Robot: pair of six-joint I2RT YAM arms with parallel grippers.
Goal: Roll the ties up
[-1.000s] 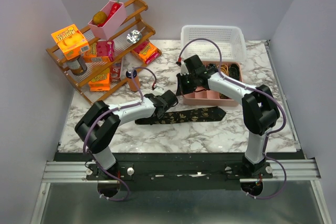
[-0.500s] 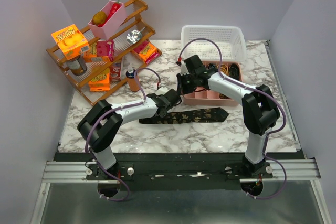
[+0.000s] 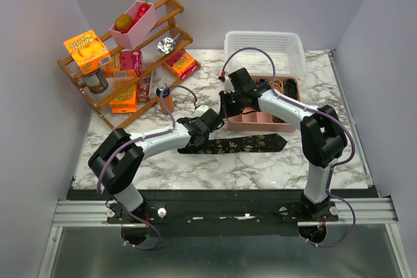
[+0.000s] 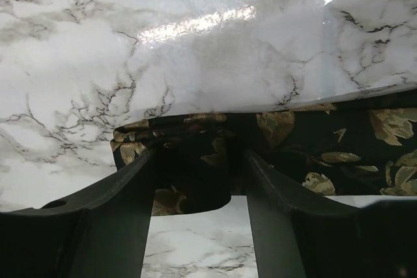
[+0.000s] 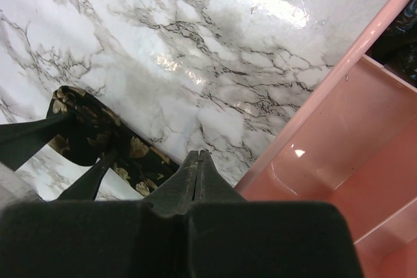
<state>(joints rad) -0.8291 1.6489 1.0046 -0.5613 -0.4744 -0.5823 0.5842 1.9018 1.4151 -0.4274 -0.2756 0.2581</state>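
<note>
A black tie with gold-brown leaves (image 3: 242, 142) lies flat across the middle of the marble table, pointed end to the right. My left gripper (image 3: 196, 137) is at its left end. In the left wrist view my left gripper (image 4: 199, 155) has the folded-over end of the tie (image 4: 176, 136) between its two fingers. My right gripper (image 3: 227, 109) is shut and empty, hovering at the left end of the pink tray (image 3: 259, 120). In the right wrist view my right gripper (image 5: 197, 155) is above bare marble, with the tie (image 5: 98, 136) at lower left. A dark and gold coil (image 3: 281, 86) lies in the tray.
A white basket (image 3: 264, 44) stands behind the pink tray (image 5: 339, 161). A wooden rack (image 3: 124, 63) with boxes and a pink bin is at the back left. A small brown bottle (image 3: 165, 99) stands beside it, close behind my left arm.
My left gripper has moved right and slightly away from me with the tie's left end, so the tie looks shorter and sits further right. The right arm has not moved.
</note>
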